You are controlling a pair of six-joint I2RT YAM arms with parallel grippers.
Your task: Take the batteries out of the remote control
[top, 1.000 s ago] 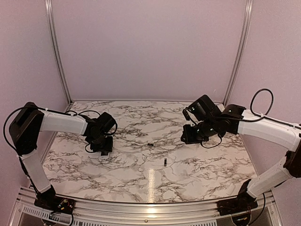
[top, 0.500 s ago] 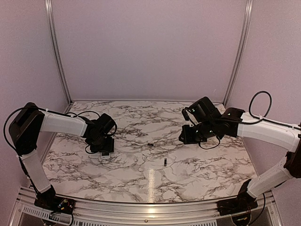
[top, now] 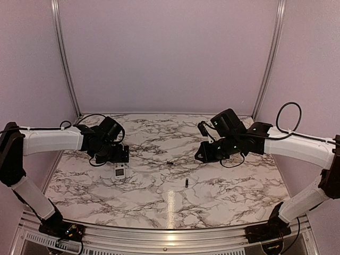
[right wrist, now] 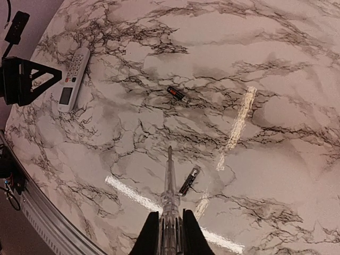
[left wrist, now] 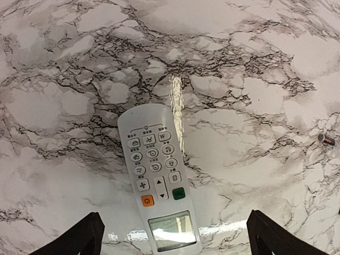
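The remote control (left wrist: 159, 175) is a slim white bar lying flat on the marble, buttons and dark window facing up. It also shows in the top view (top: 119, 170) and the right wrist view (right wrist: 73, 78). My left gripper (left wrist: 173, 215) hovers over its window end, open wide, with both fingers (left wrist: 85, 236) apart from it. Two batteries lie loose mid-table, one (top: 170, 162) farther and one (top: 187, 183) nearer. My right gripper (right wrist: 170, 215) is shut on a long thin grey stick (right wrist: 170, 180), whose tip hangs beside the nearer battery (right wrist: 189, 181); the other battery (right wrist: 177, 94) lies beyond.
The marble tabletop (top: 223, 191) ends in a metal rail (top: 159, 236) at the near edge, with pale walls and aluminium posts (top: 268, 58) behind. The left arm's black gripper (right wrist: 24, 79) sits beside the remote in the right wrist view.
My left gripper opened fully and drew back, leaving the remote lying uncovered on the table. The right arm drifted slightly left, still shut on the stick.
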